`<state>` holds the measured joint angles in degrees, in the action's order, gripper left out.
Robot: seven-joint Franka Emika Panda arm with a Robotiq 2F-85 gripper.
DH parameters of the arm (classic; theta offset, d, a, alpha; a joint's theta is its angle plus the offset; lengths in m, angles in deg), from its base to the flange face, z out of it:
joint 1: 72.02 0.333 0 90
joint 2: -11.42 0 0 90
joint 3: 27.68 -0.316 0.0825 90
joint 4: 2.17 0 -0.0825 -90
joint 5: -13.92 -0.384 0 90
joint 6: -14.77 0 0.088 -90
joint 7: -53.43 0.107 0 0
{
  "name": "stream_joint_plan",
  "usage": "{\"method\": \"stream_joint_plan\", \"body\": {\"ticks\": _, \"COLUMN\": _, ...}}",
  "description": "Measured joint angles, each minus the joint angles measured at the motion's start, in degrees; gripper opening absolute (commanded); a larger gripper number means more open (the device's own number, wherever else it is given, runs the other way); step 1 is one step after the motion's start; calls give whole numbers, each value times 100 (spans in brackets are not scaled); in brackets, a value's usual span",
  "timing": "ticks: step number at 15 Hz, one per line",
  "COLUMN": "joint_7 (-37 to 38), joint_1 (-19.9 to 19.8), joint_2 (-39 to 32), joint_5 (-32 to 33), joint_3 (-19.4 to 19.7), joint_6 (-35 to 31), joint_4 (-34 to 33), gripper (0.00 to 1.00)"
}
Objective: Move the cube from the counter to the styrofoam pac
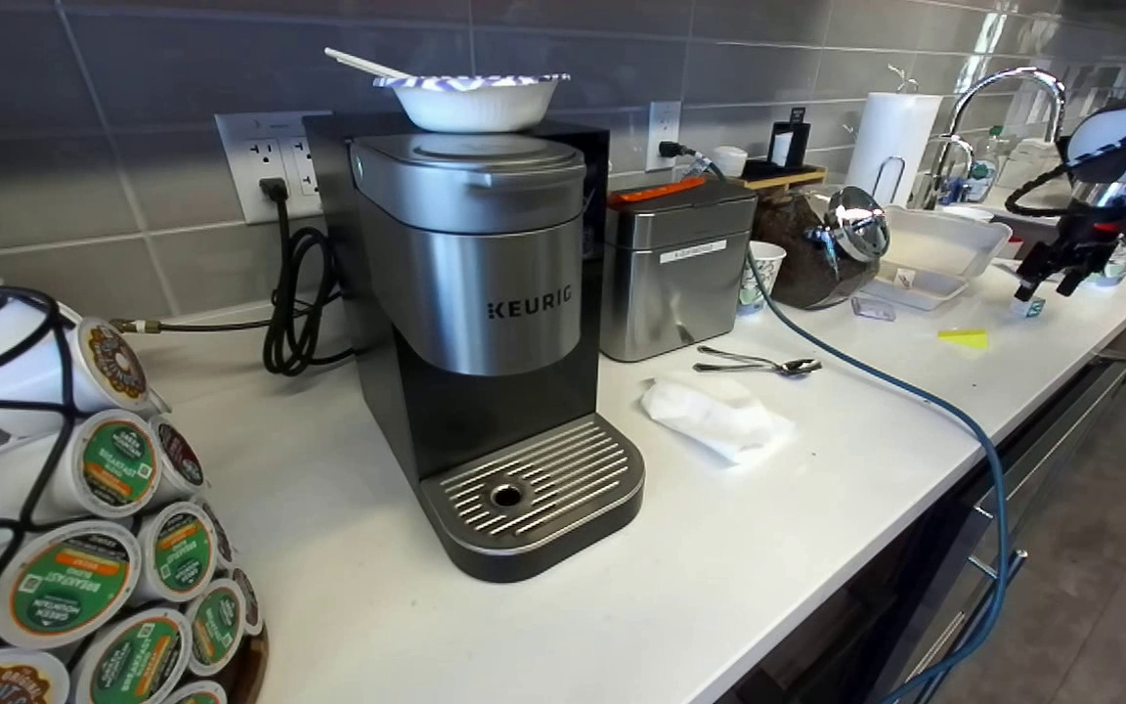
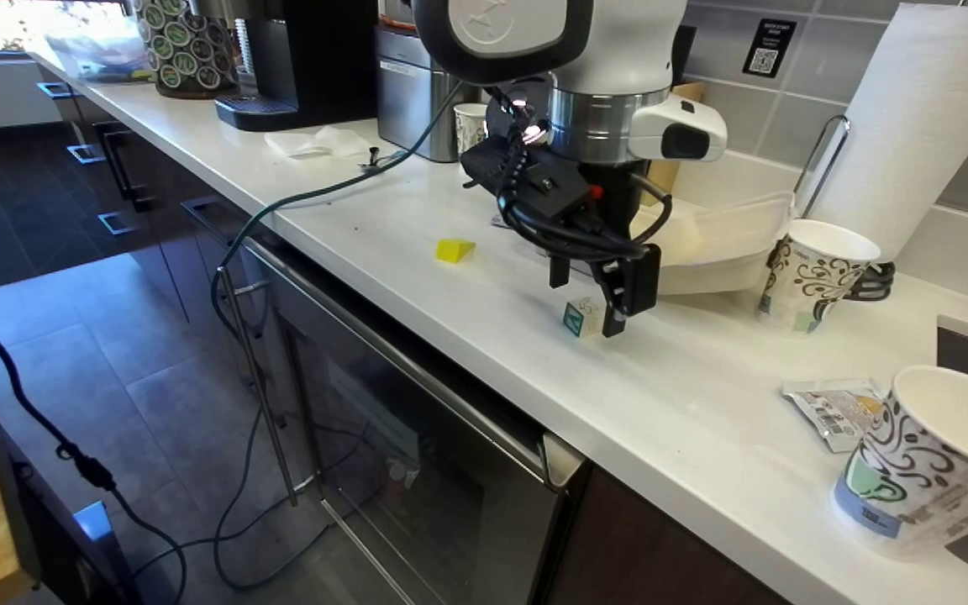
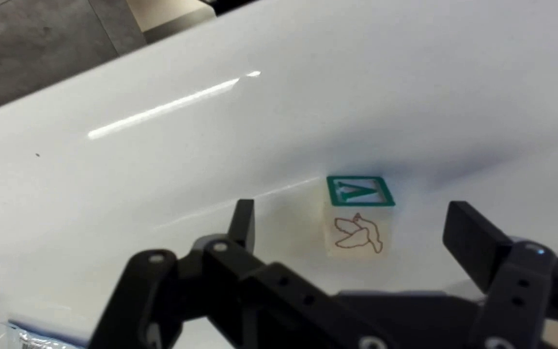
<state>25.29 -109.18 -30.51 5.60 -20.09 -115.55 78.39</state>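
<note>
The cube is a pale wooden letter block with a green-framed V and a bird outline. It stands on the white counter in both exterior views [image 1: 1027, 307] [image 2: 583, 318] and in the wrist view [image 3: 359, 223]. My gripper [image 3: 351, 218] is open and points down, one finger on each side of the cube, with gaps between. In an exterior view the gripper [image 2: 586, 302] is low over the counter at the cube. The styrofoam pac appears to be the open white container [image 2: 702, 280] just behind the gripper; it also shows beyond the glass jar [image 1: 944, 244].
A yellow wedge block [image 2: 454, 249] lies near the cube. Paper cups [image 2: 818, 273] [image 2: 929, 462] and a foil packet [image 2: 837, 407] stand or lie on the sink side. A paper towel roll [image 2: 921, 126] stands behind. A blue cable [image 1: 876, 372] crosses the counter and hangs over its front edge.
</note>
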Motion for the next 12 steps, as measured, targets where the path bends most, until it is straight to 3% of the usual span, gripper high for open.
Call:
{"method": "stream_joint_plan", "body": {"ticks": 1, "joint_7": 0, "joint_1": 11, "joint_2": -21, "joint_5": 16, "joint_3": -20, "joint_6": 0, "joint_4": -14, "gripper": 73}}
{"method": "stream_joint_plan", "body": {"ticks": 3, "joint_7": 3, "joint_1": 34, "joint_2": -89, "joint_5": 56, "joint_3": -26, "joint_6": 0, "joint_4": -71, "gripper": 73}}
{"method": "stream_joint_plan", "body": {"ticks": 11, "joint_7": 10, "joint_1": -3, "joint_2": -252, "joint_5": 162, "joint_3": 33, "joint_6": 0, "joint_4": -264, "gripper": 9}}
{"method": "stream_joint_plan", "body": {"ticks": 12, "joint_7": 9, "joint_1": -21, "joint_2": -240, "joint_5": 167, "joint_3": 41, "joint_6": 0, "joint_4": -265, "gripper": 9}}
